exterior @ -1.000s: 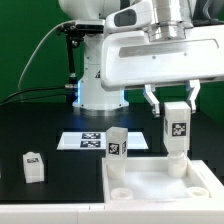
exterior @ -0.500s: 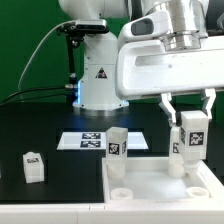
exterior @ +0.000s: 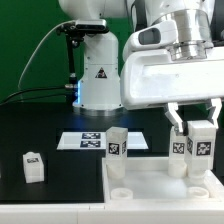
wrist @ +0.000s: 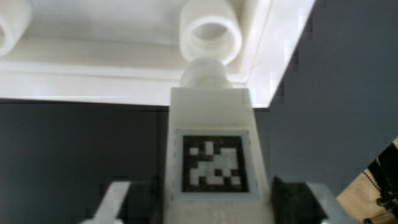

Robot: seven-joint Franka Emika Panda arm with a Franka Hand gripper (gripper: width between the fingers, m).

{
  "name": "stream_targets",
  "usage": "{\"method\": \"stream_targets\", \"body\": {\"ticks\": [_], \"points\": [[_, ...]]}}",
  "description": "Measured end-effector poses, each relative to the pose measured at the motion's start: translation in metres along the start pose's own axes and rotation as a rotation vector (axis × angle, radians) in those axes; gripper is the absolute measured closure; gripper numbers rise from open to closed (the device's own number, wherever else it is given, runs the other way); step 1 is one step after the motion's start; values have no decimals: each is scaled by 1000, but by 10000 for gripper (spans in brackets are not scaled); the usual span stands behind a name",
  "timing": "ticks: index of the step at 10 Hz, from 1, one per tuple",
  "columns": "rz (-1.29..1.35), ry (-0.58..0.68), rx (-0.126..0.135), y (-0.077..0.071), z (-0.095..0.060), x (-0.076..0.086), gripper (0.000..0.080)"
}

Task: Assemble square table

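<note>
Indoors, a black tabletop (exterior: pixel 50 140) sits before a green wall (exterior: pixel 25 45). The two-finger gripper (exterior: pixel 201 127) clamps a white tag-marked block leg (exterior: pixel 201 147) above the large white square slab (exterior: pixel 150 185), whose lower edge is cut off.

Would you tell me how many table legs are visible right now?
4: one held leg in the gripper, one standing leg beside it, one middle leg on the white slab, one lone leg apart.

White slab (exterior: pixel 160 180) and legs (exterior: pixel 116 142) look like matt plastic, slightly grainy. Arm shell (exterior: pixel 170 70) glossy smooth plastic. Bench (exterior: pixel 40 125) matt black. Marker board (exterior: pixel 95 141) flat, paper-like.
</note>
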State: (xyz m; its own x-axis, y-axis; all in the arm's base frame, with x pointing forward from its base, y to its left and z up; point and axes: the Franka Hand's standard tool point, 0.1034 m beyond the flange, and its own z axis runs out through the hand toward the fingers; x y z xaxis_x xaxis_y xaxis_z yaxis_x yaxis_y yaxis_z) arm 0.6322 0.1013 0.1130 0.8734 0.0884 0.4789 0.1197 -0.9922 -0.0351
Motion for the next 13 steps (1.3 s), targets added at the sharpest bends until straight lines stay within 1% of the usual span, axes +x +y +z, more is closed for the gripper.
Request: {"method": "stream_targets", "body": {"ticks": [1,4,5,8,13], "points": [[-1,-8,1,-2,5,-5,515],[-4,-19,5,-7,10,-11,515],[-6,-22,8,-11,10,-13,515],[-9,-13,5,-11,8,-16,515],[-9,-26,1,-10,22,-28,515]]}}
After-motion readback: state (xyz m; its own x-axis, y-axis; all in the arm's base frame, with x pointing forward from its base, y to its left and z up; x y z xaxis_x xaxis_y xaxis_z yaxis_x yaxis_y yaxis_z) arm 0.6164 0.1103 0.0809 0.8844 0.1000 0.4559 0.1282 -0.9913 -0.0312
